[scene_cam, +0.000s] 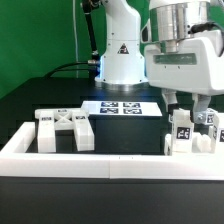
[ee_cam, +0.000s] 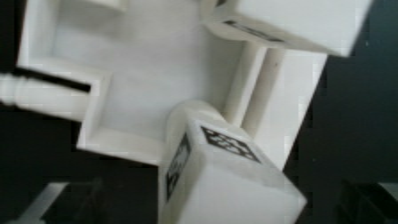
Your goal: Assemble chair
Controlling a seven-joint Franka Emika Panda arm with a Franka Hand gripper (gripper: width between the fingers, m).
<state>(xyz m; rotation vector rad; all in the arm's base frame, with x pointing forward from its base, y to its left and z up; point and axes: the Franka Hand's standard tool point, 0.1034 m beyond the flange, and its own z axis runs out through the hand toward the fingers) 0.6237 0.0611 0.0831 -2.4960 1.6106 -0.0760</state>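
My gripper (scene_cam: pixel 188 112) hangs at the exterior view's right, fingers pointing down over a cluster of white chair parts (scene_cam: pixel 205 135). It is open over a white tagged chair leg (scene_cam: pixel 182 130), standing upright in the cluster. In the wrist view the leg (ee_cam: pixel 222 165) fills the space between the dark fingers of the gripper (ee_cam: pixel 222 208). Beyond it lie a flat white seat part (ee_cam: pixel 151 75) and another tagged block (ee_cam: pixel 285 25). The X-braced back panel (scene_cam: pixel 65 128) lies apart at the exterior view's left.
A long low white barrier wall (scene_cam: pixel 100 165) runs along the front and up the exterior view's left side. The marker board (scene_cam: pixel 121 108) lies in the middle, in front of the arm's white base (scene_cam: pixel 120 55). Black table surface surrounds them.
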